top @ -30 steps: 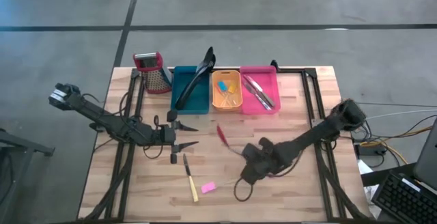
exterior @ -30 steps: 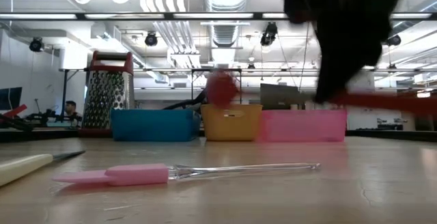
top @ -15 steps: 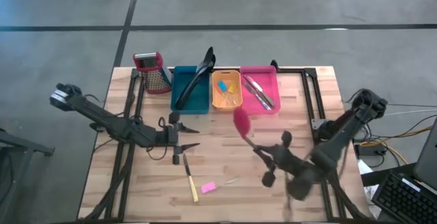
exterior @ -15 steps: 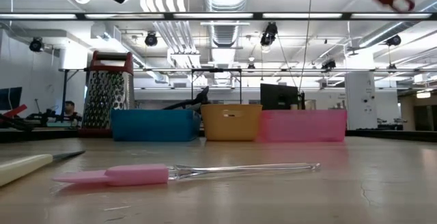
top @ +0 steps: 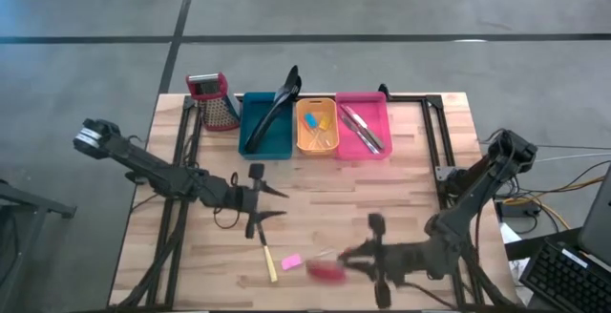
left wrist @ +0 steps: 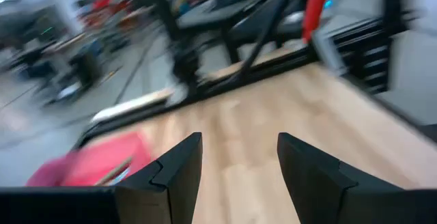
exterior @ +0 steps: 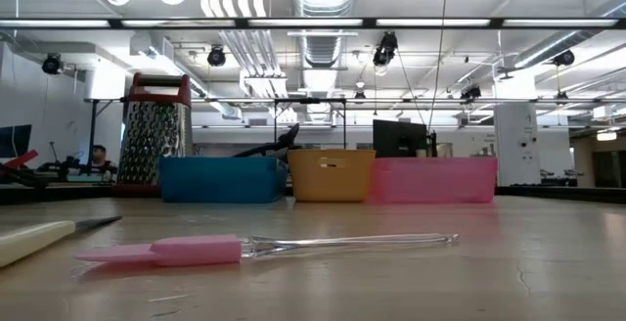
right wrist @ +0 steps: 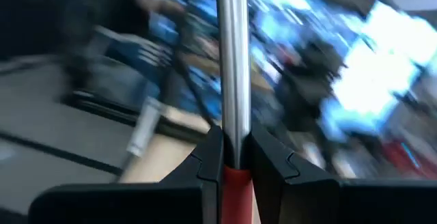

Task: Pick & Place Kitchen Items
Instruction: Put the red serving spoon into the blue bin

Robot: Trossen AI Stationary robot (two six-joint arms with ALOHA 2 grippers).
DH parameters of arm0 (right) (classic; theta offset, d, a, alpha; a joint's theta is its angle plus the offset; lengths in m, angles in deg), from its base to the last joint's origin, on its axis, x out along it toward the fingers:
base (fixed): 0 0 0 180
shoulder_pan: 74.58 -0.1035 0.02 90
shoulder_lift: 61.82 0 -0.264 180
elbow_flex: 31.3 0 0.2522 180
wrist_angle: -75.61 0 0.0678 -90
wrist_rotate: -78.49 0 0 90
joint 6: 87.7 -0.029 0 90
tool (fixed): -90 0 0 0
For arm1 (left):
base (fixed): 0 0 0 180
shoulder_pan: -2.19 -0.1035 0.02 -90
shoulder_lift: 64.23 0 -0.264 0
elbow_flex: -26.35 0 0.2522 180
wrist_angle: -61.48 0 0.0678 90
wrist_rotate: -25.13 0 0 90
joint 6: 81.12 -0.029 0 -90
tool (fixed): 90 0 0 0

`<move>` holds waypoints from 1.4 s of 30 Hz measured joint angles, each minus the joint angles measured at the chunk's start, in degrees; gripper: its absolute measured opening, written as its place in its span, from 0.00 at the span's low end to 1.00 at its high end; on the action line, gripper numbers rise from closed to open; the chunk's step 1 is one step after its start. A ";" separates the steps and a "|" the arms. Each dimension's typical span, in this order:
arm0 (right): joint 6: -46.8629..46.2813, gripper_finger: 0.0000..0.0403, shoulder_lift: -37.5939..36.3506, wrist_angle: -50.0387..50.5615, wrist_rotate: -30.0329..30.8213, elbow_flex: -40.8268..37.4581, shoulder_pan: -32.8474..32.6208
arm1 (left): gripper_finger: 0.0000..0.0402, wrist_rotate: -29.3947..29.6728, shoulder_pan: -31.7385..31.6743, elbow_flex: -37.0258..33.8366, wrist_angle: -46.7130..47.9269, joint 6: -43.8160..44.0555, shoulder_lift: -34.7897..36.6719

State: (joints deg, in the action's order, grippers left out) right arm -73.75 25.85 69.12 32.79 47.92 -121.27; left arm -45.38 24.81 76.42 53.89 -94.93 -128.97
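Observation:
My right gripper (top: 357, 256) is over the table's near right part and is shut on a red spoon with a metal shaft; the spoon's red head (top: 327, 272) points toward the table's left. My left gripper (top: 274, 203) is open and empty above the table's middle left. In the left wrist view its fingers (left wrist: 179, 173) stand apart over bare wood. A yellow-handled knife (top: 268, 256) and a pink spatula (top: 291, 261) with a clear handle lie flat on the table near the front; the low view shows the spatula (exterior: 186, 251). My right gripper pinches the spoon between its two fingers where the metal shaft (right wrist: 232, 125) meets a red part (right wrist: 236, 183). The fingers lie along the shaft and point toward the table's left. The spoon is lifted clear of the table, its head out beyond the fingertips.
Teal (top: 268, 141), orange (top: 316, 147) and pink (top: 363, 151) bins stand in a row at the far edge with utensils in them. A box grater (top: 216, 101) stands left of them. Bare wood lies between the bins and the grippers.
My right gripper has lifted the red spoon off the table's middle and swung it up, right and then toward the near edge, turning so that the head points left. My left gripper has moved a little toward the table's right and near edge, staying open.

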 joint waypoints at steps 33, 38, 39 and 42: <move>8.82 0.08 6.27 -15.54 -41.89 -4.34 10.72 | 0.49 -42.38 -2.44 19.64 -13.29 -9.02 -27.84; 8.69 0.08 6.25 -15.82 -43.56 -4.27 10.97 | 0.49 -46.75 -2.53 22.30 -12.01 -8.83 -31.14; 8.47 0.08 6.25 -16.00 -44.42 -4.27 11.18 | 0.49 -47.02 -2.54 22.76 -11.86 -8.82 -31.73; 6.94 0.08 6.25 -16.18 -44.81 -4.27 11.43 | 0.49 -47.12 -2.69 23.86 -12.04 -8.80 -32.77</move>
State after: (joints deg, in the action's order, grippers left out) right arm -66.81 32.11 52.95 -12.02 43.65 -109.85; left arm -92.51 22.13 100.28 41.86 -103.73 -161.73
